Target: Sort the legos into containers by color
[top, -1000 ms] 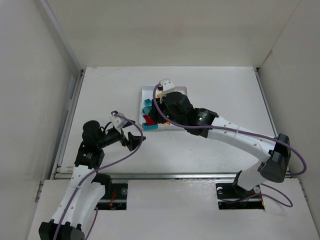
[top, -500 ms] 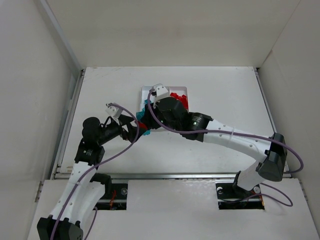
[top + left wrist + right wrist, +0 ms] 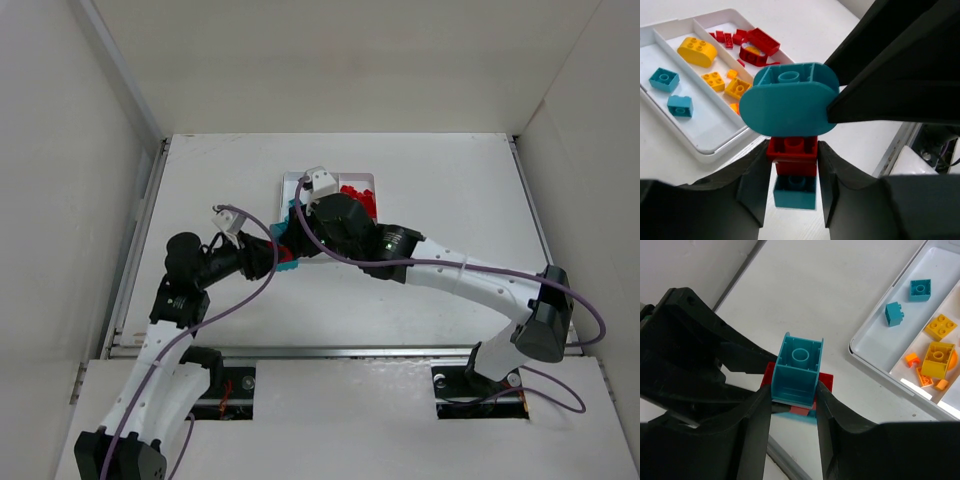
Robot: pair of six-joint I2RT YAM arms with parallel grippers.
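One stacked clump [image 3: 795,192] hung over the desk [image 3: 450,180], just beside the tray [image 3: 710,150]. My left gripper [image 3: 793,162] pinched its red brick [image 3: 792,149], my right gripper [image 3: 792,397] its teal brick [image 3: 797,367]. Judged light, rigid, slick: grip the flat sides.

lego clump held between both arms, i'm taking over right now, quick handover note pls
Left end effector: shut on the red brick of the clump.
Right end effector: shut on its top teal piece, just off the tray.
Done: teal bricks, yellow bricks, red bricks lie in separate compartments.
To do: pull the clump apart, bin each piece by colour.
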